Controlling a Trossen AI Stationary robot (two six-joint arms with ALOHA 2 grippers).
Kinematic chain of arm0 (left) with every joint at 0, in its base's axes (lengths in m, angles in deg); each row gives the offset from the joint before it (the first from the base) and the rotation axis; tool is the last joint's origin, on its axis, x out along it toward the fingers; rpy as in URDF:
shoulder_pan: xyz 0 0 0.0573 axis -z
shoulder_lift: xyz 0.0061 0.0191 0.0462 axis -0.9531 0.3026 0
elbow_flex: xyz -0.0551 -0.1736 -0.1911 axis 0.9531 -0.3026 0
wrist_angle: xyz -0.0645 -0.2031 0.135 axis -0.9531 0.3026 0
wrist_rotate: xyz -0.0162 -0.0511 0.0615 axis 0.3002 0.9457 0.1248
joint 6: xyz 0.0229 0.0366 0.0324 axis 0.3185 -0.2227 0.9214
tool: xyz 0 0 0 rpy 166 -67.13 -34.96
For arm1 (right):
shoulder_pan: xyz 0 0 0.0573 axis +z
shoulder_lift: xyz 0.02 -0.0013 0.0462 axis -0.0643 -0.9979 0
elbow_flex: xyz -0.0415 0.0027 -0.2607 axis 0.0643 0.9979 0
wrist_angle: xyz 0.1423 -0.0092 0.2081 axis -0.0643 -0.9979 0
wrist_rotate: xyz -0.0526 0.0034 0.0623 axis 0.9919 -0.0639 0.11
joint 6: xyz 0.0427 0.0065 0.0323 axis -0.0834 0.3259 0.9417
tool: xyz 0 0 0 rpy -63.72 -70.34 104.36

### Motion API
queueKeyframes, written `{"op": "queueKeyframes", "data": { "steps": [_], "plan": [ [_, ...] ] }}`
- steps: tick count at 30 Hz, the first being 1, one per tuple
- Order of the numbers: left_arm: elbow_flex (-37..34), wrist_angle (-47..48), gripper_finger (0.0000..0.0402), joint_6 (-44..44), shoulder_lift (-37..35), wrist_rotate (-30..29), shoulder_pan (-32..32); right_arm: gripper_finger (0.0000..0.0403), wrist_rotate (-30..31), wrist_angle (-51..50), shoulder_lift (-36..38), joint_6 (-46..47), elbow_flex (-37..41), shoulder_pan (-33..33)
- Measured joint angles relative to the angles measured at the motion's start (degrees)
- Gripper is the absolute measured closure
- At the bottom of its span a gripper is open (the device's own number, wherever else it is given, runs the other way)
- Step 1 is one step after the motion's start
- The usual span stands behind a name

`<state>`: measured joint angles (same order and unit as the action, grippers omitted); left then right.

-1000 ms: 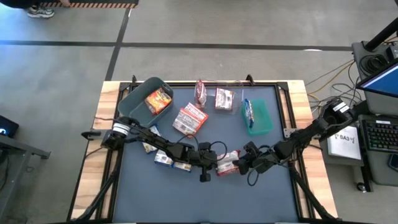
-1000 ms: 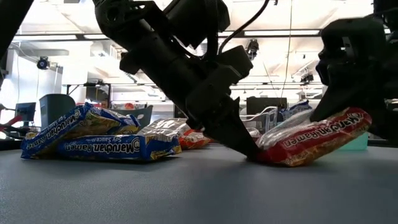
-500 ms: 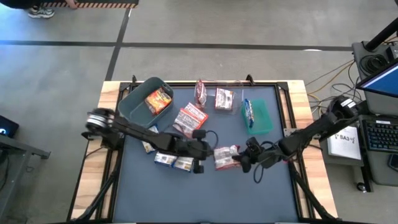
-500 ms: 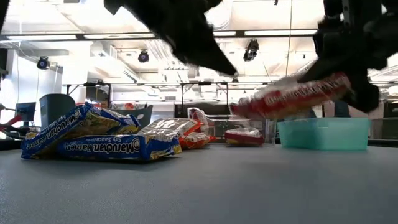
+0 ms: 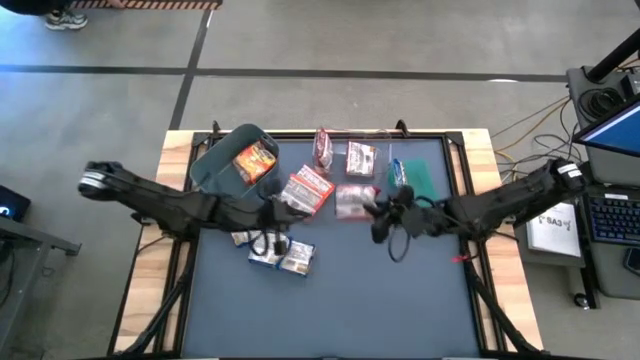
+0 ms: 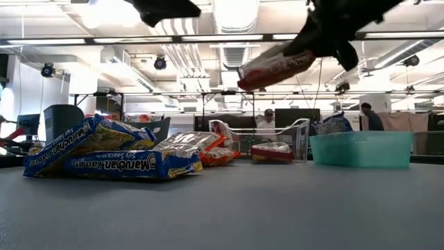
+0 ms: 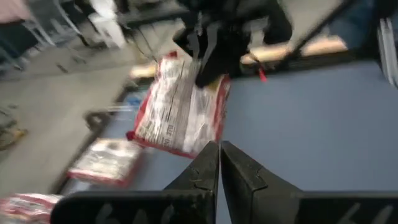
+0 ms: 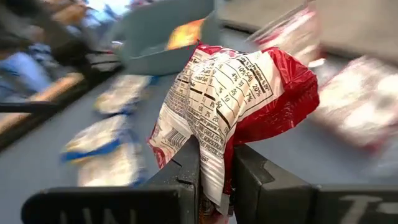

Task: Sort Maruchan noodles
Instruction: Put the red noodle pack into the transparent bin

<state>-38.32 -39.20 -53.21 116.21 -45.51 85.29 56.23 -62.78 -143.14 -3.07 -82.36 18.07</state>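
Note:
A maroon-and-white Maruchan noodle packet (image 5: pixel 355 201) hangs high over the table's middle, with my right gripper (image 8: pixel 214 177) shut on it; the low view shows that packet (image 6: pixel 277 65) well above the table. My left gripper (image 7: pixel 219 158) is shut and empty, raised over the table's left half (image 5: pixel 288 212) and pointing at the held packet (image 7: pixel 180 109). Blue packets (image 5: pixel 282 257) lie piled on the mat near the left. Two orange-red packets lie overlapping near the grey bin (image 5: pixel 222 170), which holds an orange packet (image 5: pixel 255 160). My right gripper pinches one end of the packet (image 8: pixel 210 163) between its two fingers, with the crumpled wrapper reaching away past the fingertips. The fingers come from the table's right, nearly level and slanting a little down. The packet is lifted clear of the table and tilted (image 6: pixel 267 69).
A clear bin (image 5: pixel 345 140) at the far edge holds maroon packets. A green bin (image 5: pixel 420 190) at the far right holds a blue packet (image 5: pixel 400 180). The near half of the mat (image 5: pixel 330 310) is bare. People stand in the room beyond the table (image 6: pixel 267 121).
My right gripper has risen with the maroon-and-white packet, gone toward the far edge and rolled; the packet, which lay on the table, now hangs clear. My left gripper, whose shut tip stood at that packet's end, has risen and drawn back toward the table's left.

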Motion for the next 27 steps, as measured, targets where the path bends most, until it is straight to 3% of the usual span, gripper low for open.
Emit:
{"op": "queueKeyframes", "data": {
  "steps": [6,14,27],
  "plan": [
    [-7.7,-3.1,0.0402,1.2,-9.1,-6.3,-0.1,0.036,0.4,-7.4,-3.8,-7.4,-10.2,-9.7],
    [-11.6,-5.5,0.0402,5.5,-15.0,-7.8,-0.3,0.036,-0.4,-17.2,-11.7,-13.8,-23.2,-21.6],
    [-13.4,-5.7,0.0402,4.5,-16.7,-8.3,-0.4,0.036,-14.8,-32.7,-31.8,-15.4,-42.7,-35.3]
  ]
}}
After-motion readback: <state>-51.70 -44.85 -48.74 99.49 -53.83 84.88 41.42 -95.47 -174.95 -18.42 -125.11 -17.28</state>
